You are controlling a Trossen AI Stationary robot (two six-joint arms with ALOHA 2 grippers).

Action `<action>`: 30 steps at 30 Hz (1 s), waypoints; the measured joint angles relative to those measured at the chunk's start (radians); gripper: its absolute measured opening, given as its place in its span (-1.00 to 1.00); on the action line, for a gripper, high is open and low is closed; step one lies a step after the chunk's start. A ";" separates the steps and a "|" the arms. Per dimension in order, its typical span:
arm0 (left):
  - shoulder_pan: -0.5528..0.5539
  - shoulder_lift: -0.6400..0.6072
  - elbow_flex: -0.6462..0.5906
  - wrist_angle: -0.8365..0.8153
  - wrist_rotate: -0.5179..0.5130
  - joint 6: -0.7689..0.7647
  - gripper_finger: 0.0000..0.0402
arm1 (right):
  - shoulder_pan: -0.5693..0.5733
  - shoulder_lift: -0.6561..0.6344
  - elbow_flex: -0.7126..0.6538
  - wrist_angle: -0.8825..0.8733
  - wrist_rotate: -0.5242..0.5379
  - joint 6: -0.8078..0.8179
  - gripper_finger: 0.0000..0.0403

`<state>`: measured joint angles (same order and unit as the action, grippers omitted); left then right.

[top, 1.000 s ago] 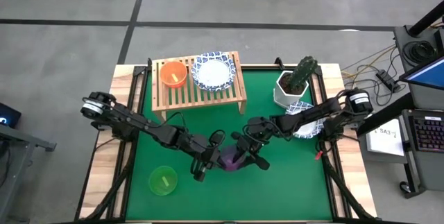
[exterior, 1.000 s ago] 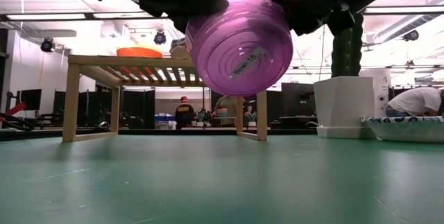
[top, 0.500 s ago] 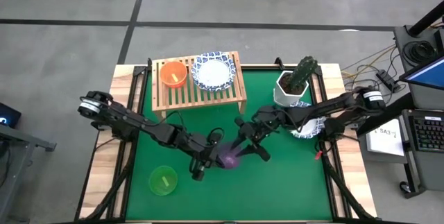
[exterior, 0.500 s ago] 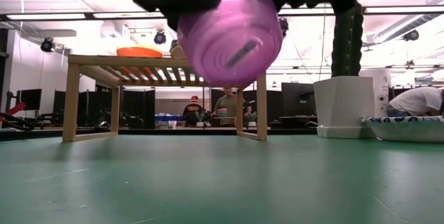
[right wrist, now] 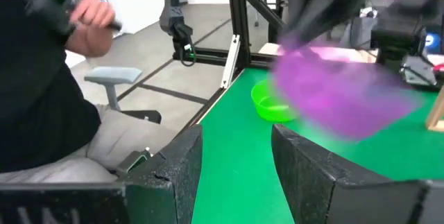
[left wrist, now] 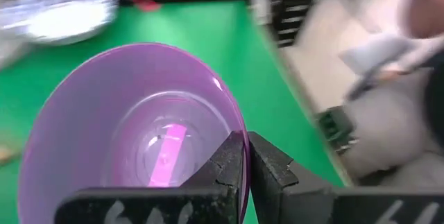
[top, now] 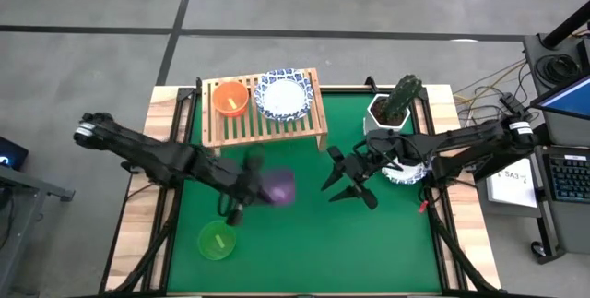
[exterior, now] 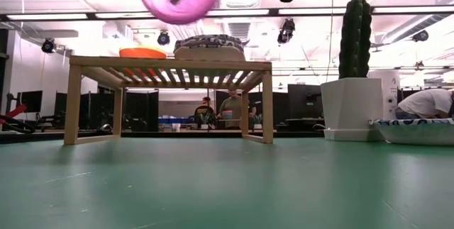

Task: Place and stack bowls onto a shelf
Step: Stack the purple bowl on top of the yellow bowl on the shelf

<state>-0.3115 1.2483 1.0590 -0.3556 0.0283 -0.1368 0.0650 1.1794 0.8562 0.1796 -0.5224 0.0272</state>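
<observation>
Our left gripper [left wrist: 243,156] pinches the purple bowl's [top: 279,185] rim, now carried toward the shelf [top: 265,125]; our right gripper [top: 348,180], spread, has released and withdrawn.

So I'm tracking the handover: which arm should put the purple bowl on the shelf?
Left. Its gripper is shut on the purple bowl, beside the shelf; the right gripper is open.

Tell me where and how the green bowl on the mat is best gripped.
By its rim, from straight above: the green bowl sits upright and open on the green mat, alone, so one finger can go inside the thin wall and one outside.
</observation>
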 joint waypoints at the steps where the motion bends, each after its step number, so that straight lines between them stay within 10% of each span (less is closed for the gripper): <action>1: -0.001 -0.022 0.043 -0.107 -0.056 -0.006 -1.00 | 0.000 -0.002 0.000 0.001 0.000 -0.009 -0.20; 10: 0.073 -0.045 0.442 -0.924 -0.729 -0.005 -1.00 | 0.000 0.034 0.000 0.001 0.003 -0.049 -0.20; 24: 0.721 -0.014 0.451 -0.895 -0.301 0.233 -1.00 | 0.000 0.095 0.000 0.009 0.010 -0.020 -0.20; 30: 0.825 0.035 0.451 -0.865 -0.289 0.294 -1.00 | 0.000 0.093 0.000 0.006 0.010 -0.020 -0.20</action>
<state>0.5132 1.2830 1.5101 -1.2209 -0.2607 0.1575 0.0650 1.2728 0.8558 0.1855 -0.5125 0.0071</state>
